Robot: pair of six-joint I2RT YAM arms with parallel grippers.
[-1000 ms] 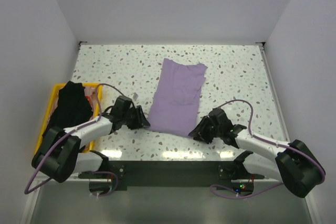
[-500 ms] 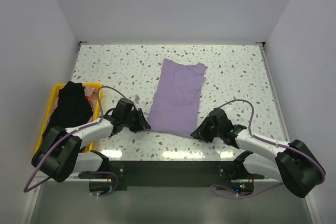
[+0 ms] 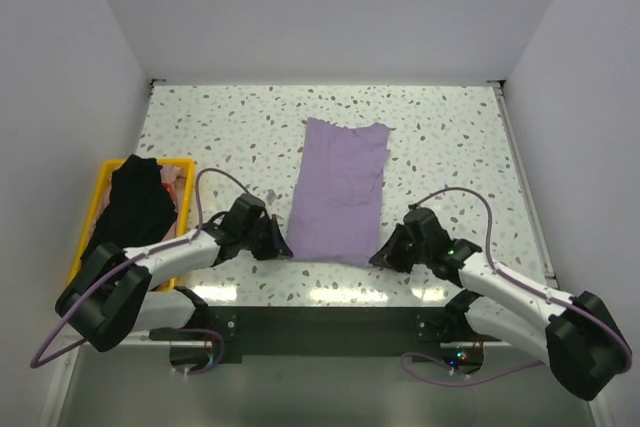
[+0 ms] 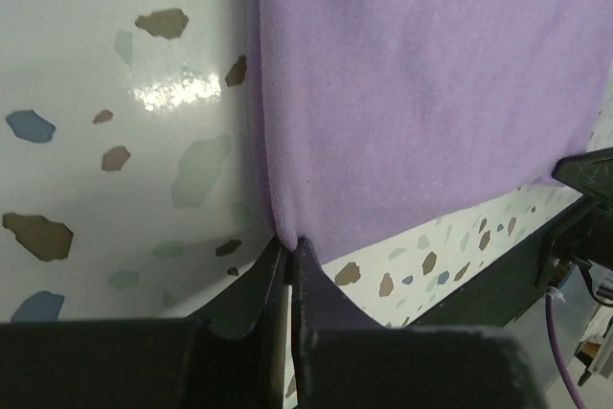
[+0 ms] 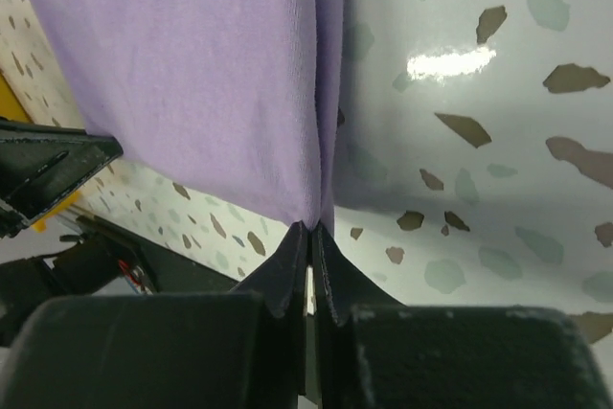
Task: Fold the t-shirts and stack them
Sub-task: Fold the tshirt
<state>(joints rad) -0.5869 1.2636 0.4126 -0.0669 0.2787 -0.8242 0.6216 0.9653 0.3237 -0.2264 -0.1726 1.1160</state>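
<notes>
Left hand (image 4: 289,242) tighter; flat lavender t-shirt (image 3: 338,192)

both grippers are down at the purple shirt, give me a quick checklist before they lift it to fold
1. left gripper shut on the near left corner of the lavender t-shirt: ok
2. right gripper shut on the near right corner: ok
3. every fabric layer caught at each corner: cannot tell, the fold disappears between the fingers
4. lavender t-shirt lies flat on the table with nothing resting on it: ok
5. black t-shirt sits in the yellow crate, apart from the lavender one: ok
</notes>
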